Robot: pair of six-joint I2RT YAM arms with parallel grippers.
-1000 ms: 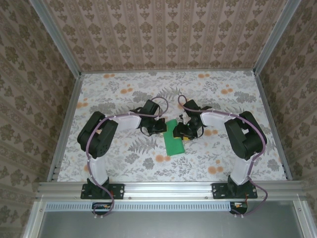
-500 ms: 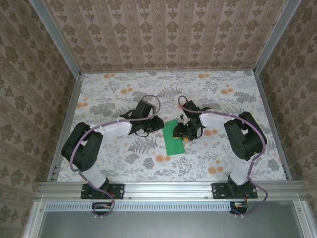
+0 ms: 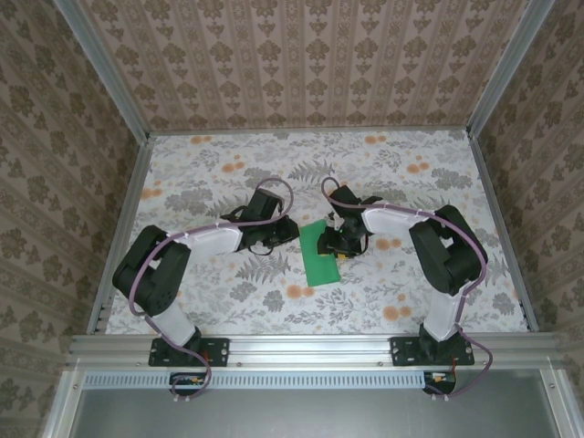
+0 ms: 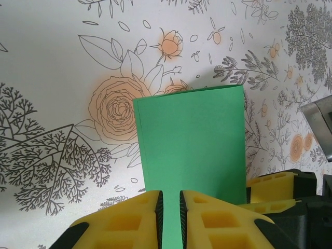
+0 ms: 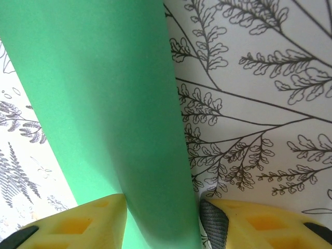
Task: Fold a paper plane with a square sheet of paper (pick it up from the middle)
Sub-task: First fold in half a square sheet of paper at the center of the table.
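Since a second ago, the left arm has swung its elbow out to its own side. The left pincer [image 3: 288, 232] has let its fingers part a tiny bit. The right arm has hardly moved.

The sheet of paper [image 3: 319, 259] is bright green and folded in half into a long shape. It lies on the flowery bench [image 3: 219, 169], between the two pincers.

Seen from the left wrist, the paper sits just in front of the left pincer and reaches under its tips. The yellow fingers [image 4: 129, 220] have only a thin slit between them, and green shows through the slit. I cannot tell if they pinch the paper or just hang over it.

The right pincer [image 3: 331, 243] is at the other long side of the paper, over its edge. Its fingers [image 5: 78, 223] stand apart, and the paper runs through the gap between them. I cannot tell if they squeeze it.
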